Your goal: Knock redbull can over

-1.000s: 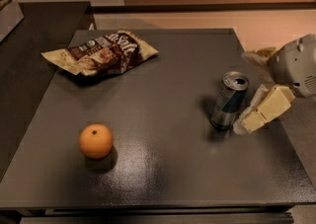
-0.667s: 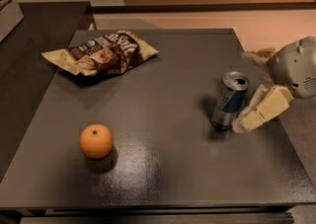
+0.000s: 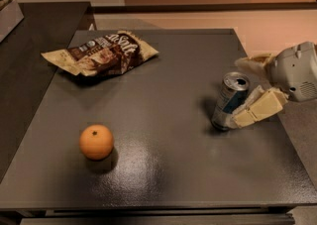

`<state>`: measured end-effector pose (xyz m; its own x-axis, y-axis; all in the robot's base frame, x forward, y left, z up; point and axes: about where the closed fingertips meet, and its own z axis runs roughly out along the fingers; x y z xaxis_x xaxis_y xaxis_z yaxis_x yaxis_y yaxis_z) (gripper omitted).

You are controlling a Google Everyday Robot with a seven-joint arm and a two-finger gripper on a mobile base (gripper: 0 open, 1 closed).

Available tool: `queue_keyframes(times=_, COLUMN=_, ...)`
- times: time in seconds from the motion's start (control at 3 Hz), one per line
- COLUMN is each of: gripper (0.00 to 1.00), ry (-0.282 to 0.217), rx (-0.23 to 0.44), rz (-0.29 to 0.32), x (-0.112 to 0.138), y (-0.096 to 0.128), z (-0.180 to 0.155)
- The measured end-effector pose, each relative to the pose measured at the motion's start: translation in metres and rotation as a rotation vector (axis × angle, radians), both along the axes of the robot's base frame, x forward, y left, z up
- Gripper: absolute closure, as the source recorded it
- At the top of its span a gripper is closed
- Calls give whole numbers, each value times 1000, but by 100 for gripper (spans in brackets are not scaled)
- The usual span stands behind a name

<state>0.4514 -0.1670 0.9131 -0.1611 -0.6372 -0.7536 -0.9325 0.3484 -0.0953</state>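
Observation:
The redbull can, blue and silver with a silver top, stands on the dark grey table at the right side. My gripper comes in from the right edge, with its white body behind it. Its cream fingers are spread apart. The near finger rests against the can's lower right side. The far finger is behind and to the right of the can's top. The gripper holds nothing.
An orange sits at the front left of the table. A brown and cream snack bag lies at the back left. A darker counter adjoins on the left. The table's right edge is just beyond the can.

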Motion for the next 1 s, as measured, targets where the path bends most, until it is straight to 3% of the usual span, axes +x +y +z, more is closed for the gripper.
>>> queue_keyframes(times=1.0, gripper=82, ry=2, rx=56, rz=21, x=5, y=7, z=8)
